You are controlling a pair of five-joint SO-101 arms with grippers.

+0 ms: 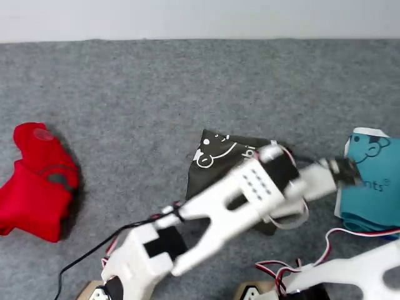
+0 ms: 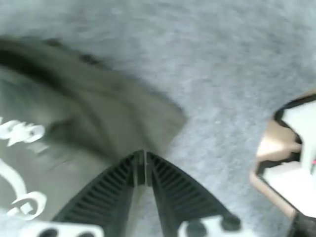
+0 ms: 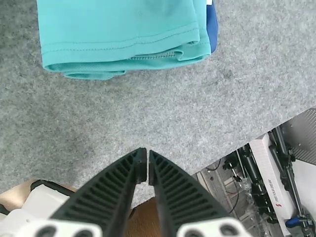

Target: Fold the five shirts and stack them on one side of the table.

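Note:
A dark shirt (image 1: 225,159) with white print lies partly folded in the middle of the grey table. My left arm stretches across it, and my left gripper (image 1: 342,169) hangs between that shirt and a folded teal shirt (image 1: 370,187) at the right edge. In the left wrist view my left gripper (image 2: 140,165) is shut at the dark shirt's (image 2: 74,133) edge; no cloth shows between the tips. The teal shirt (image 3: 123,34) rests on a blue shirt (image 3: 212,29). My right gripper (image 3: 147,165) is shut over bare mat near them. A crumpled red shirt (image 1: 37,181) lies far left.
The right arm (image 1: 356,272) sits at the near right corner. Red, black and white cables (image 1: 337,234) trail beside it. Past the table edge there is metal equipment (image 3: 276,168). Grey mat (image 1: 187,81) stretches open across the back.

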